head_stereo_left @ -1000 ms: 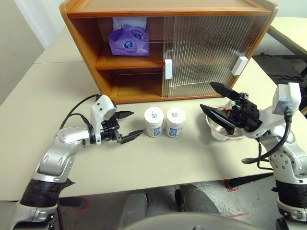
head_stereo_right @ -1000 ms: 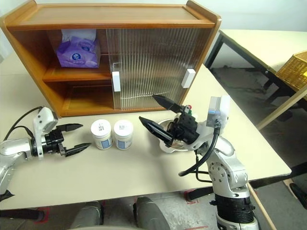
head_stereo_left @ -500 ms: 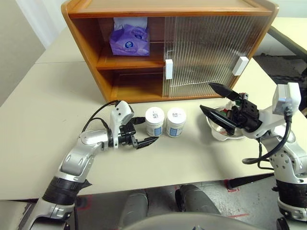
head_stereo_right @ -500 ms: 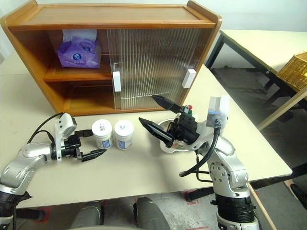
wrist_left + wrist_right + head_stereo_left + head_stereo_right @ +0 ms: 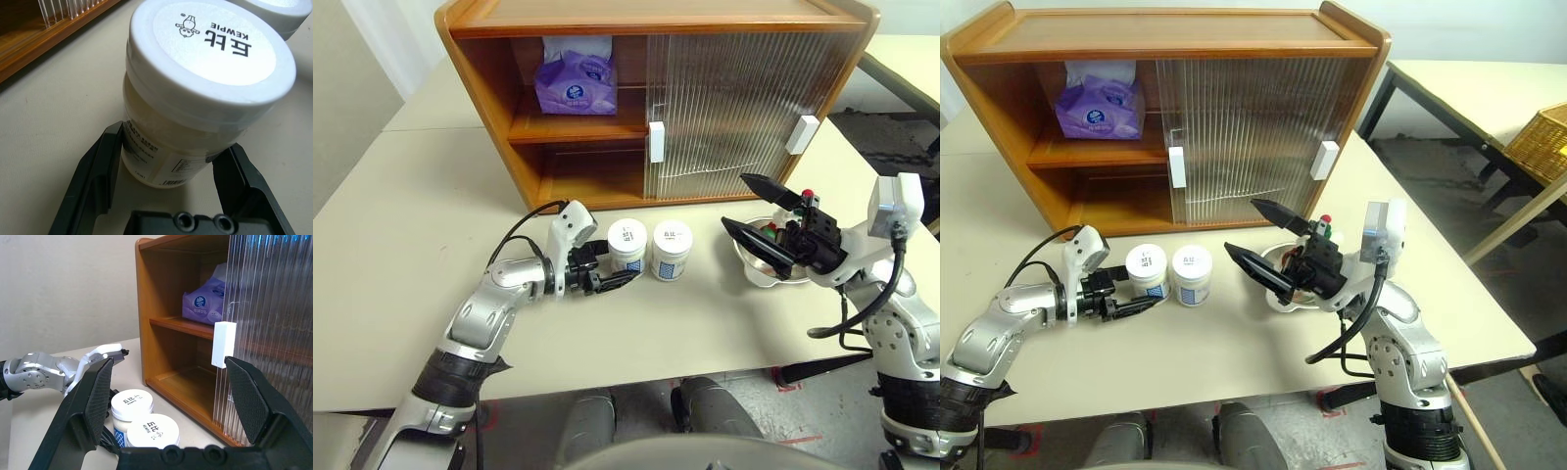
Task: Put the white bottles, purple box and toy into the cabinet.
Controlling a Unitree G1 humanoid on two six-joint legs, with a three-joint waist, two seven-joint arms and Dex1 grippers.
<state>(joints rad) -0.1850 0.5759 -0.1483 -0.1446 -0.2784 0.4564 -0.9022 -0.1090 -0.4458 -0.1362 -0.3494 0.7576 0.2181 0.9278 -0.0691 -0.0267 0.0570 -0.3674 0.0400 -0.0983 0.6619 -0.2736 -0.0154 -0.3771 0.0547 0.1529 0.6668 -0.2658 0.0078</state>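
The left gripper (image 5: 612, 266) lies low on the tabletop (image 5: 391, 245), its two black fingers (image 5: 93, 181) closed on either side of the left bottle (image 5: 626, 245). In the left wrist view the bottle sits between the fingers with no room at either side, so the gripper is closed on it. At 3 o'clock of that bottle, just beside it, stands the second bottle (image 5: 671, 249); both are upright on the tabletop, at 6 o'clock of the cabinet (image 5: 656, 20) and in front of its open left half.

The cabinet's two ribbed doors (image 5: 744, 108) are slid together over its right half, with a white handle (image 5: 657, 141) at the middle and another (image 5: 803, 134) towards the right edge. The box (image 5: 576, 83) sits on the upper shelf in the open left half, white tissue standing up from its top. The lower shelf (image 5: 592, 176) behind the bottles shows bare wood.

At 3 o'clock of the bottles, well apart from them, the right gripper (image 5: 759, 211) hangs above the tabletop with its fingers wide apart and nothing between them. Just behind it sits a shiny metal dish (image 5: 766, 269), and a bit of red and green of the toy (image 5: 806, 196) peeks past the gripper's body; how the toy lies cannot be told. A wicker basket (image 5: 1540, 142) stands off at 2 o'clock beyond the tabletop
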